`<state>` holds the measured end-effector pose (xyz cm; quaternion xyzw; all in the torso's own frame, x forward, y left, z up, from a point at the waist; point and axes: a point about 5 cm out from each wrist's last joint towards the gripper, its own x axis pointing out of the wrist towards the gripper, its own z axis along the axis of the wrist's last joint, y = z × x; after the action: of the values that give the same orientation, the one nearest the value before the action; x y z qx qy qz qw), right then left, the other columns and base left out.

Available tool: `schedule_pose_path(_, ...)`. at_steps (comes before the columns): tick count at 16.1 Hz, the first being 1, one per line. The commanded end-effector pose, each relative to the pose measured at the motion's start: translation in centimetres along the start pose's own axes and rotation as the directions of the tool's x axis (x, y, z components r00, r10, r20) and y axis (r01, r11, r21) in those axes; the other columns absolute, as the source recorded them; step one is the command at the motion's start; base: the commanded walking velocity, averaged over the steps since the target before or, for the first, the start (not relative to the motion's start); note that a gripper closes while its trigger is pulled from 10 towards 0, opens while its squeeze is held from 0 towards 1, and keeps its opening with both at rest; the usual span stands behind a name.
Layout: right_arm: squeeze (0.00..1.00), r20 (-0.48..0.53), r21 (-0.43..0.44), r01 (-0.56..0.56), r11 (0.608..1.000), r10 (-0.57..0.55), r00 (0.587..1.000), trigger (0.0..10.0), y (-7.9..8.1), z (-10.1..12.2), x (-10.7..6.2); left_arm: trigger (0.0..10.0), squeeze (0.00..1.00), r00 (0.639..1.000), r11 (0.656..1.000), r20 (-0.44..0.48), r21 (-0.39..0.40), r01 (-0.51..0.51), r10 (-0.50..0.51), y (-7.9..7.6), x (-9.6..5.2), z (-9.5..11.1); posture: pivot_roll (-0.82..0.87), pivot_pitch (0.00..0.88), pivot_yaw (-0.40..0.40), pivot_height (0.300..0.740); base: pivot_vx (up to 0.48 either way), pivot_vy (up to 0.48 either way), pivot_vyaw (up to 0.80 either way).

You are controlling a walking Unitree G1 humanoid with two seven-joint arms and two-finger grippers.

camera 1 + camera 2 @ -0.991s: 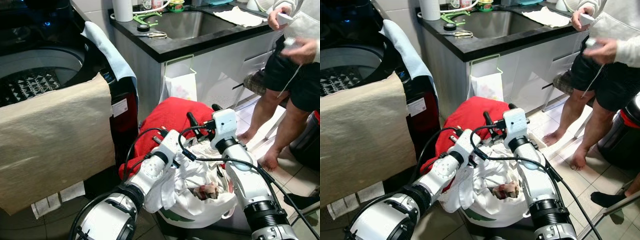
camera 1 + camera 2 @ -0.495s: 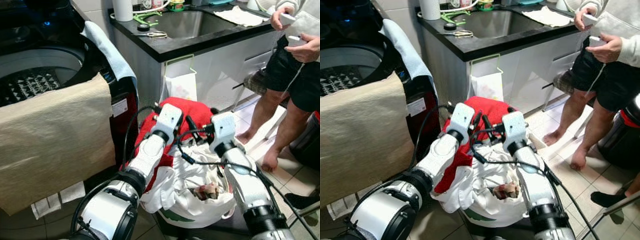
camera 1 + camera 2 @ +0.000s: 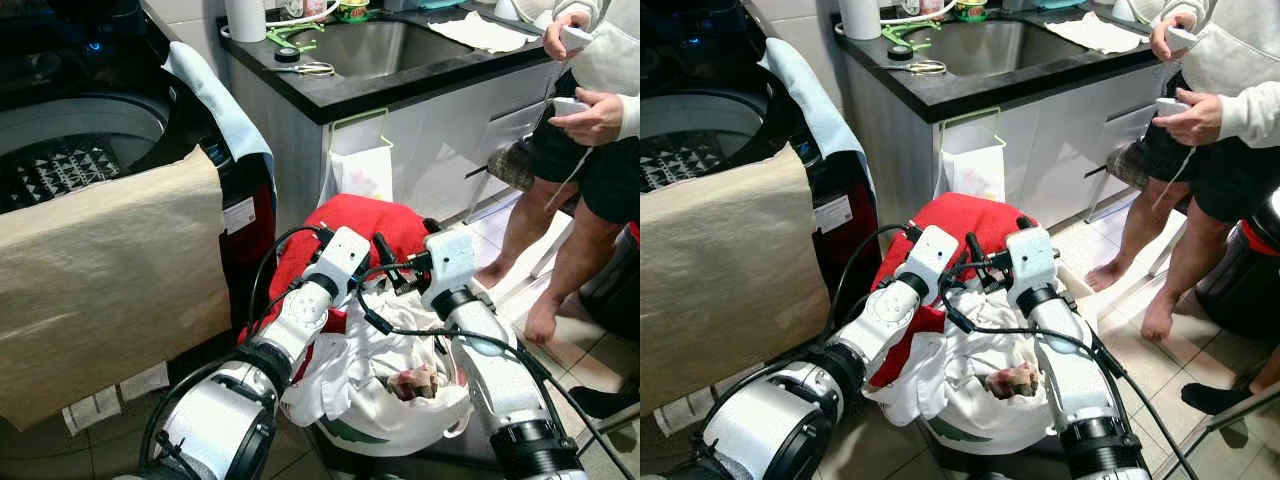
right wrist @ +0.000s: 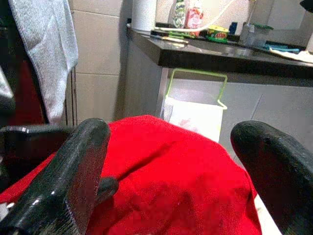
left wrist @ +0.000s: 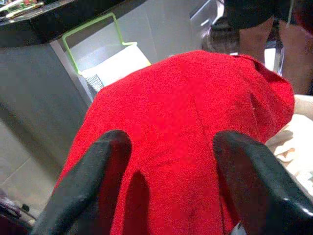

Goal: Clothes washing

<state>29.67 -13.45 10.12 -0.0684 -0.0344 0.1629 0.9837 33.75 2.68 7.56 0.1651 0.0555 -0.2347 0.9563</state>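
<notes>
A red garment (image 3: 350, 222) lies heaped on top of white laundry (image 3: 385, 350) in a basket on a dark stand. My left gripper (image 5: 171, 142) is open, its two black fingers spread just over the red cloth (image 5: 186, 107). My right gripper (image 3: 405, 235) is open too, hovering beside the left one above the same red cloth (image 4: 166, 176). Neither one holds any fabric. To the left stands the open top-loading washing machine (image 3: 100, 115) with a patterned drum.
A beige towel (image 3: 110, 280) hangs over the washer's front and a pale blue towel (image 3: 215, 100) over its side. Behind the basket are the black counter with a sink (image 3: 380, 50) and a green-framed white bag (image 3: 362, 165). A person (image 3: 590, 150) stands barefoot at the right.
My left arm lifted from low over the basket up onto the red garment, then settled slightly lower. The right gripper barely moved. The person's hands shifted.
</notes>
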Motion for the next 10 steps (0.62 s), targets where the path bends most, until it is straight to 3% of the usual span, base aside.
schedule_pose_path(1, 0.00, 0.013, -0.013, -0.014, 1.000, 0.014, 1.000, 10.0, 0.2, 0.5, -0.1, 10.0, 1.00, 1.000, 0.999, 0.008, 0.041, -0.003, 0.003, -0.1, 0.5, 1.0, -0.17, 0.000, -0.012, 0.740, 0.000, 0.000, 0.00)
schedule_pose_path(6, 0.00, 0.031, -0.045, -0.048, 0.998, 0.050, 0.998, 10.0, 1.1, 1.0, -0.6, 10.0, 1.00, 1.000, 0.996, 0.021, 0.094, 0.006, -0.008, -0.3, 1.0, 2.0, -0.19, 0.000, -0.006, 0.740, 0.000, 0.000, 0.00)
schedule_pose_path(8, 0.00, 0.023, -0.039, -0.049, 0.998, 0.050, 0.998, 10.0, 1.3, 0.9, -1.1, 10.0, 1.00, 1.000, 0.988, 0.011, 0.155, 0.024, -0.027, -0.7, 0.8, 1.7, -0.19, 0.000, -0.003, 0.740, 0.000, 0.000, 0.00)
schedule_pose_path(10, 0.00, 0.013, -0.034, -0.048, 0.998, 0.049, 0.999, 10.0, 1.4, 0.8, -1.5, 10.0, 1.00, 0.994, 0.970, -0.072, 0.224, 0.093, -0.079, -1.3, 0.5, 0.3, -0.19, 0.000, -0.002, 0.740, 0.000, 0.000, 0.00)
